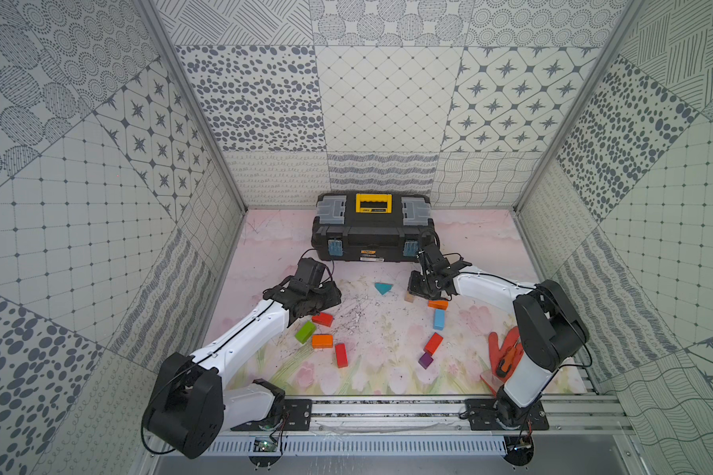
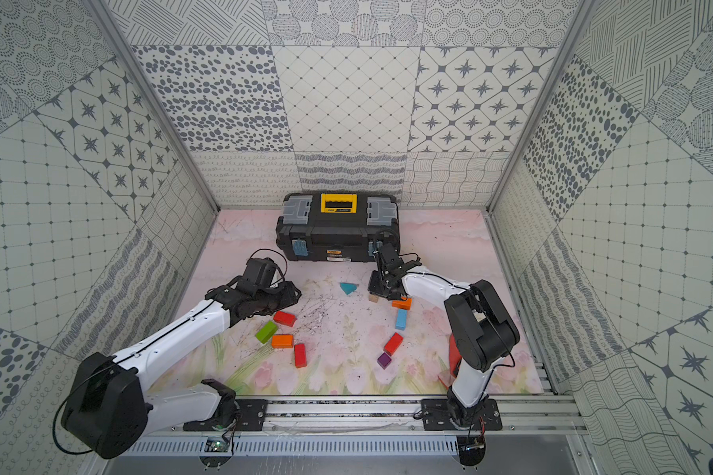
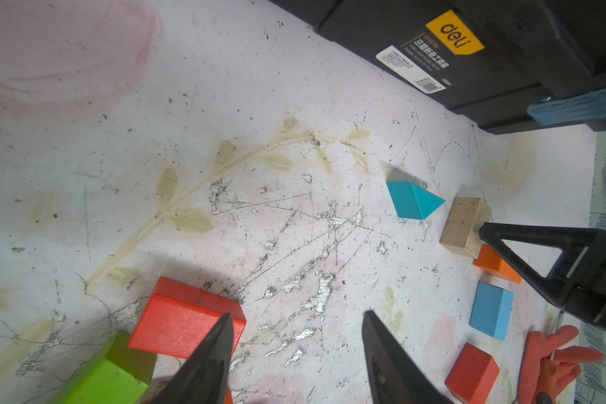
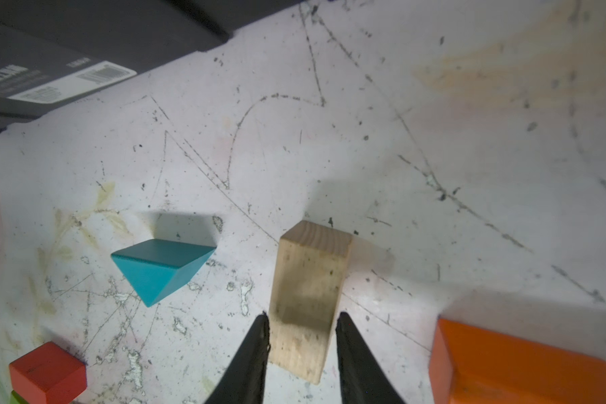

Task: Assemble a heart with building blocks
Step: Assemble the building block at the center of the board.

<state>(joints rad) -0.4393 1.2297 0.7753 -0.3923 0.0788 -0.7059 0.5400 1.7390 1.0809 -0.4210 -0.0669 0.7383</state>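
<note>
My right gripper is closing on a plain-wood block that lies on the mat beside the teal triangle. Nearer me on that side lie an orange block, a light blue block, a red block and the purple cube. On the left lie a red block, a green block, an orange block and another red block. My left gripper hangs open and empty over the bare mat, beside the red block.
A black toolbox with a yellow handle stands at the back, close behind the right gripper. A red-orange glove lies at the right front by the right arm's base. Patterned walls enclose the mat on three sides.
</note>
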